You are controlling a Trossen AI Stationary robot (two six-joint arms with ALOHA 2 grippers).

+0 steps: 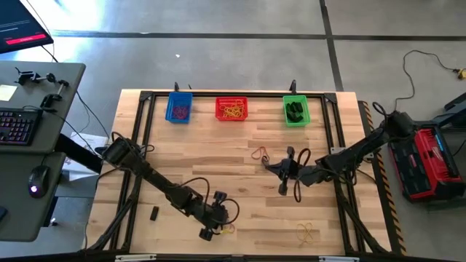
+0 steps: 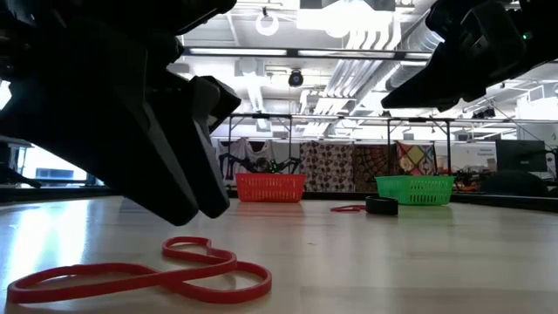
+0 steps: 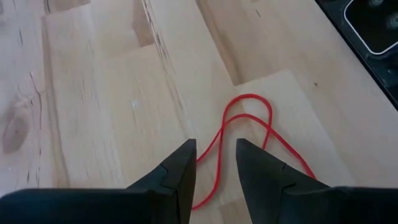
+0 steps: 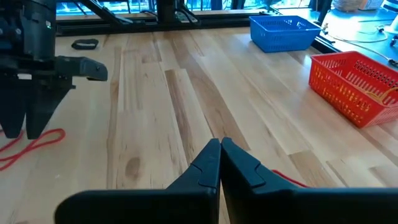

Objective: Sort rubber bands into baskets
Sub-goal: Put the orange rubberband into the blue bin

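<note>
A thin red rubber band (image 3: 249,117) lies twisted into a figure-eight on the wood near the table's front edge; in the low view this rubber band (image 2: 148,275) is in the foreground. My left gripper (image 3: 216,148) points down over it, open, one finger on either side of a strand; I see no touch. My right gripper (image 4: 221,144) hovers shut at mid-table (image 1: 269,166), next to another reddish band (image 1: 258,153). The blue basket (image 1: 179,108), red basket (image 1: 231,109) and green basket (image 1: 295,110) stand in a row along the far edge.
A tan band (image 1: 306,233) lies near the front right. A short dark block (image 1: 154,213) lies at the front left. A dark band (image 2: 381,206) rests in front of the green basket. Bare wood stretches between the arms and the baskets.
</note>
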